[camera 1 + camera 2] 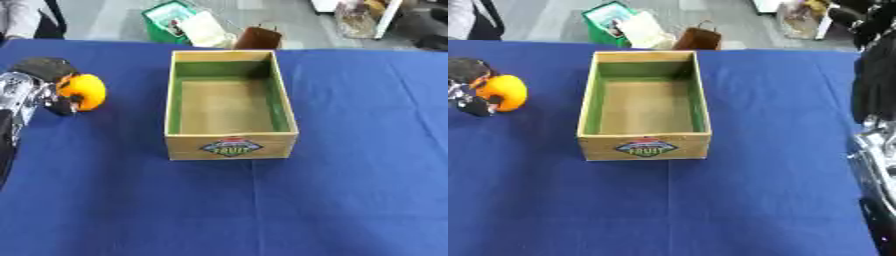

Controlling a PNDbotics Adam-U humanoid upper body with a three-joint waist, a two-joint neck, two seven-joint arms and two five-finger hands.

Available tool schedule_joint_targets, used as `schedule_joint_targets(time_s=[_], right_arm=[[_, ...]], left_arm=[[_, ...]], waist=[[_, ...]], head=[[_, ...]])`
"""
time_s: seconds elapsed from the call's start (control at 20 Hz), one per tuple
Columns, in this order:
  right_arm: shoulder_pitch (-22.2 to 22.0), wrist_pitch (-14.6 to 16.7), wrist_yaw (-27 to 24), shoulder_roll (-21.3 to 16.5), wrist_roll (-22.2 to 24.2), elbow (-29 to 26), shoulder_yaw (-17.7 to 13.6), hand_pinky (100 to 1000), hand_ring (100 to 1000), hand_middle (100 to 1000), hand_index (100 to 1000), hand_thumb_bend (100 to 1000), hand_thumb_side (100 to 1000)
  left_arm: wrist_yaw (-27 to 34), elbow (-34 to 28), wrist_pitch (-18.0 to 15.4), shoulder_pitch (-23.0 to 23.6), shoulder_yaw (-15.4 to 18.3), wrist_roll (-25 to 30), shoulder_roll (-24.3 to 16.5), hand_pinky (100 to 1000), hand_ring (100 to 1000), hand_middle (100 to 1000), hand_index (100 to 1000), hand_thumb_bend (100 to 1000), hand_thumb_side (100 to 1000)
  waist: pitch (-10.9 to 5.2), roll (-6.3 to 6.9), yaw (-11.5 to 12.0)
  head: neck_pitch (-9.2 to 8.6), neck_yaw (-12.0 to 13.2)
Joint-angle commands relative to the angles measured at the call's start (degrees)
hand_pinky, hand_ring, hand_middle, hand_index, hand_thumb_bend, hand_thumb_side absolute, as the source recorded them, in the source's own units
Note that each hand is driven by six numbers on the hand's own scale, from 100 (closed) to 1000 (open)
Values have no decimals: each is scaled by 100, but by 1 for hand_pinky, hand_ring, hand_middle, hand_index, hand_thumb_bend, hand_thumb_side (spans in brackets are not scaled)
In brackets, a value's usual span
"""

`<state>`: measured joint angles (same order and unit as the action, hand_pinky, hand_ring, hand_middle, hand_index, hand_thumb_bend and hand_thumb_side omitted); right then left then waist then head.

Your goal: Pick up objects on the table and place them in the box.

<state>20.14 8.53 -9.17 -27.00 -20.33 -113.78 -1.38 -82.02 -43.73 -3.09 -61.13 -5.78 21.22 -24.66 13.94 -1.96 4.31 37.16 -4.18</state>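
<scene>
An orange round fruit (pixel 87 91) is at the table's left side, and my left hand (pixel 42 71) has its black fingers curled round it from the left. Whether the fruit rests on the blue cloth or hangs just above it I cannot tell. The wooden box (pixel 231 145), with green inner walls and a fruit label on its front, stands in the middle, to the right of the fruit; its inside holds nothing. My right arm (pixel 877 90) rises along the right edge of the right eye view, with a dark shape (pixel 866 20) at its top that may be its hand.
A blue cloth (pixel 350 190) covers the whole table. Beyond the far edge, on the floor, stand a green bin (pixel 171 20) with papers and a brown bag (pixel 256 38). Blue cloth stretches to the front and right of the box.
</scene>
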Motion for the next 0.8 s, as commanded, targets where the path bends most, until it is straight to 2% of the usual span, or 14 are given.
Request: schedule_joint_targets(time_s=[0.05,0.15,0.4,0.65,0.8], right_arm=[[43,-3,-15,-89,-38,-81,-42,772,766,744,841,100,1000],[33,-7,-14,-90,-39,-81,-41,772,766,744,841,100,1000],[23,-9,-20,-88,-39,-81,-40,772,766,743,841,100,1000],[14,-2,-26,-89,-49,-81,-51,772,766,743,841,100,1000],[11,0,-32,-89,-59,-81,-54,772,766,743,841,100,1000]], left_arm=[[280,-30,17,-127,62,-32,-74,508,606,757,799,100,231],[482,-71,40,-131,55,-41,-97,487,590,739,779,100,258],[513,-279,358,-149,-2,-573,-163,386,481,533,587,100,300],[312,-333,674,-159,-42,-1136,-178,362,459,500,562,100,309],[198,-431,702,-194,-86,-1262,-184,357,458,504,568,100,301]], waist=[[-92,0,-3],[-96,4,4],[-110,12,11],[-116,13,6],[-117,20,8]], head=[[-18,2],[-11,-11],[-5,-23],[4,-31],[16,-34]])
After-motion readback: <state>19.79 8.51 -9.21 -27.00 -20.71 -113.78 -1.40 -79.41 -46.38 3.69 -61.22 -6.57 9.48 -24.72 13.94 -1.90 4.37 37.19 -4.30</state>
